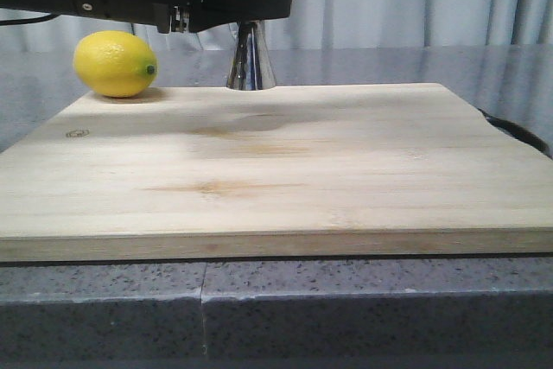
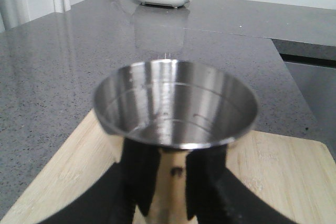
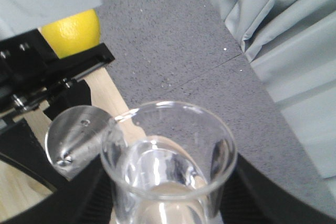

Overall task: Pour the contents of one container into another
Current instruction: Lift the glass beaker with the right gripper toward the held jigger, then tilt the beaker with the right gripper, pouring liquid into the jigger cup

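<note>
Where your left gripper point(image 2: 168, 192) comes into its wrist view, you see its black fingers point(image 2: 137, 177) clamped on the jigger's point(image 2: 176, 108) narrow waist, holding it upright in the air above the board point(image 1: 276, 170). Your right gripper point(image 3: 163, 213) grips the beaker point(image 3: 168, 161), whose lip sits just beside the jigger's rim; a clear pool lies in the beaker's base. Out past the jigger you find a lemon point(image 1: 115, 63) on the board's far left corner, and grey counter point(image 2: 63, 66) around it all.
</note>
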Controlling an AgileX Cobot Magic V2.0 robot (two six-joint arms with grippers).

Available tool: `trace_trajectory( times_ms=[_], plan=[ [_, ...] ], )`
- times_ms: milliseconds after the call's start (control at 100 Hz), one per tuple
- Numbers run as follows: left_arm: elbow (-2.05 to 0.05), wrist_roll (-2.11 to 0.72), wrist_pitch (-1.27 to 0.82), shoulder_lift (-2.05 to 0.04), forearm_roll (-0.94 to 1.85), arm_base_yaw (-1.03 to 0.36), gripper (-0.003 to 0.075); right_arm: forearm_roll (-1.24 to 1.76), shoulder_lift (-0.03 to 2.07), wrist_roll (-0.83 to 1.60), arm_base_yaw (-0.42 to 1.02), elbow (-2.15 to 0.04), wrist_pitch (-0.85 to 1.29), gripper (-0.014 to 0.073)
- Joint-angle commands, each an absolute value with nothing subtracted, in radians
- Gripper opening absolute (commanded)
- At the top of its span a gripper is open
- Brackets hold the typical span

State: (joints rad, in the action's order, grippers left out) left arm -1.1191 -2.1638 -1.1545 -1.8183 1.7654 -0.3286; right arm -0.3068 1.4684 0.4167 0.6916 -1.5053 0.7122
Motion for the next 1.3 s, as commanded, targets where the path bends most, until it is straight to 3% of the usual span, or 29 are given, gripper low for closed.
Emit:
trace_trajectory(
  times_ms=[0, 1290],
  plan=[
    [-1.148, -2.156, -1.251, -1.772, 1.849, -0.339, 0.0187, -0.390, 1.441, 0.438, 0.700, -1.546, 0.663, 0.0303],
    [-1.148, -2.156, -1.251, -1.772, 1.849, -0.339, 0.0187, -0.472, 1.452, 0.749, 0.705, -1.546, 0.633, 0.0302]
  ],
)
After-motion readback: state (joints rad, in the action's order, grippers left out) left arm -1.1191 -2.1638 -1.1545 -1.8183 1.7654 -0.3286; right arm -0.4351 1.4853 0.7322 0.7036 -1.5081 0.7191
